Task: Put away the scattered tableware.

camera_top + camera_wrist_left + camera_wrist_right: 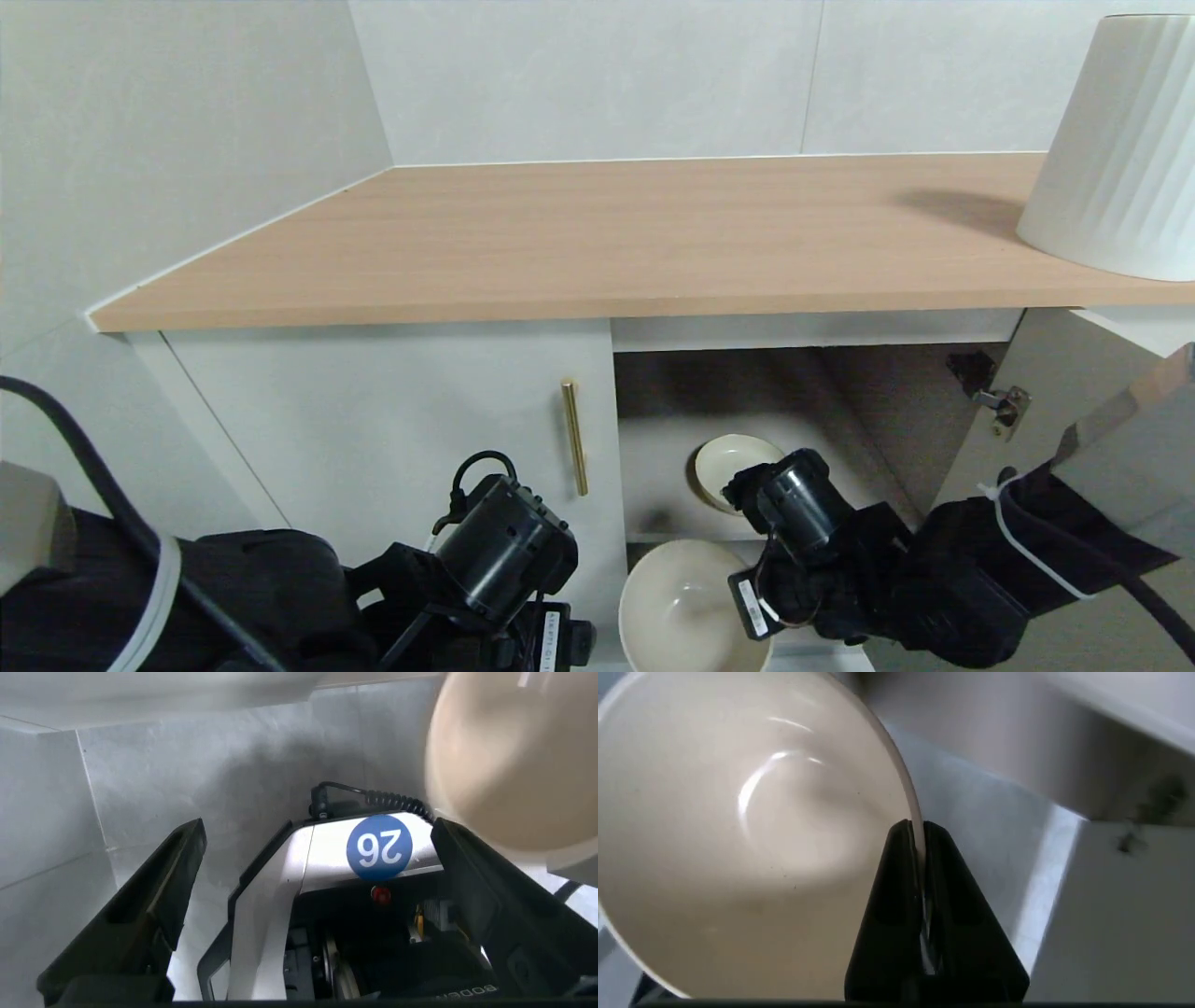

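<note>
The big, round, cream-coloured china bowl (686, 607) is at the bottom middle of the head picture. It is just in front of the open white cupboard (392, 411) under the light brown wooden worktop (597, 233). The right gripper (922, 873) holds it. Its black jaws are squeezed tight on the thin rim, one inside the bowl and one outside. The left gripper (313, 849) has its jaws spread wide with nothing between them. A smaller cream bowl (733, 459) sits on the shelf inside the cupboard, a little above the big one in the picture.

The big bowl looks hard and shiny. I think it is smooth and slippery, quite heavy for a pinch at one edge, and would break if dropped. The rim is the best place to hold it. It should go down gently, away from the small bowl, so they do not knock together.
</note>
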